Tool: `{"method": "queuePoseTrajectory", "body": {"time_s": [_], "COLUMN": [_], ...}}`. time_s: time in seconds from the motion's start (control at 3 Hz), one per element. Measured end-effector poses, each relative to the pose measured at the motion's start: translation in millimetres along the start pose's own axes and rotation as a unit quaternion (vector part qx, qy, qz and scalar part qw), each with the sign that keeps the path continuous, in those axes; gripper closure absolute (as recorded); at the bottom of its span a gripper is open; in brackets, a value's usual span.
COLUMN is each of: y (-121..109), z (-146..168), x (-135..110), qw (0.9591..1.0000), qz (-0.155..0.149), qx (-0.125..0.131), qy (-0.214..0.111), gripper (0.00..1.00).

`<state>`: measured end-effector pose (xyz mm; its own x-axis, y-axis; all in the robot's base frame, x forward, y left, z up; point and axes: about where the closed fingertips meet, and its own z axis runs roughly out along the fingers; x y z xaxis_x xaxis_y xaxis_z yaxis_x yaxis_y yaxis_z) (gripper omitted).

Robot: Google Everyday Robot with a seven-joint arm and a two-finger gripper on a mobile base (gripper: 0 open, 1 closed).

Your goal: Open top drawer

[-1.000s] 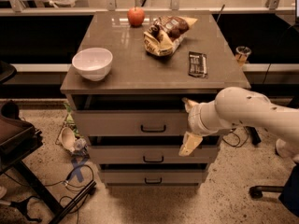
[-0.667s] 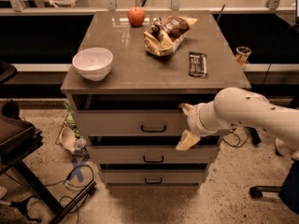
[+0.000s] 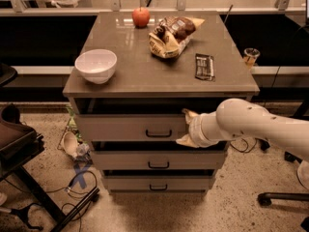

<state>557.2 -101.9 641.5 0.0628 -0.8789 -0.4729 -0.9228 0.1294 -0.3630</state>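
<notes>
The top drawer (image 3: 120, 128) is the uppermost of three grey drawers in the cabinet. Its flat front carries a small dark bar handle (image 3: 158, 134) at the centre, and the front sits about level with the two drawers below. My gripper (image 3: 185, 126) is on the end of the white arm (image 3: 246, 124), which comes in from the right. It is in front of the top drawer's face, just right of the handle. Its fingers are spread one above the other, open and holding nothing.
On the cabinet top (image 3: 145, 74) are a white bowl (image 3: 95, 65), a red apple (image 3: 141, 17), a snack bag (image 3: 171, 35) and a dark bar (image 3: 204, 66). A dark chair (image 3: 17, 139) stands at left with cables on the floor (image 3: 77, 180). A chair base (image 3: 282, 197) is at right.
My gripper has moved a little to the left along the top drawer's front, closer to the handle. The drawer has not visibly moved.
</notes>
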Motion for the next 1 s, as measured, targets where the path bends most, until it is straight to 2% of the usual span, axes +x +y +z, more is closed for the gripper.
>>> {"method": "queuePoseTrajectory", "body": {"time_s": [0.33, 0.67, 1.0], "y": [-0.1, -0.2, -0.9], "z": [-0.4, -0.6, -2.5], "x": [-0.2, -0.3, -1.4], "qw": [1.0, 1.0, 1.0], "qz": [0.0, 0.0, 0.0], "qx": [0.0, 0.0, 0.0], "qy": [0.0, 0.0, 0.0], "gripper": [0.88, 1.0, 1.0]}}
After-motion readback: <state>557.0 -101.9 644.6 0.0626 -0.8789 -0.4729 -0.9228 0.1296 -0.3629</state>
